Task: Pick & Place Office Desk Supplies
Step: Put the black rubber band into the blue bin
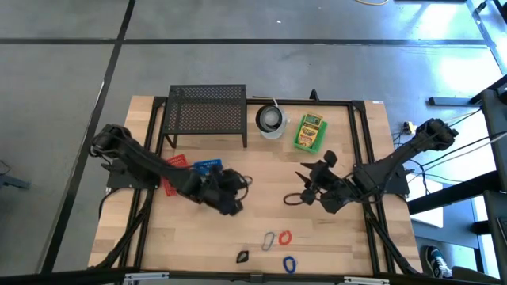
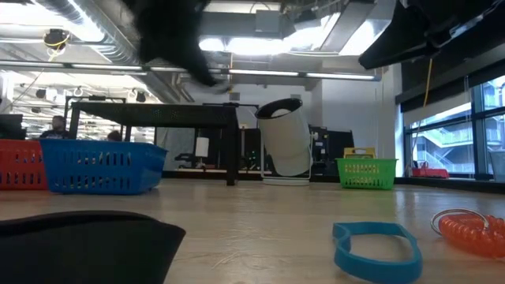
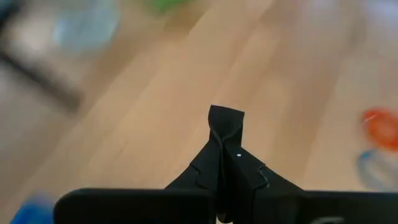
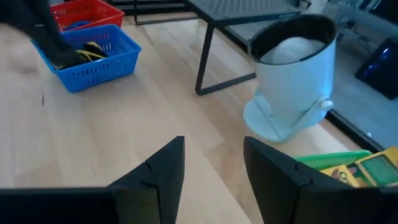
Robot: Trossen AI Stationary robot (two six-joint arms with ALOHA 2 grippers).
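Both arms are matte black all over, chunky jointed segments with rounded elbow housings. The left hand (image 3: 225, 134) has flat black fingers with stepped, notched edges and one tiny pale dot near the tip. The right hand (image 4: 213, 165) has two broad black wedge-shaped fingers with the same little notches. Thin dark cables loop off the right arm (image 1: 412, 152).
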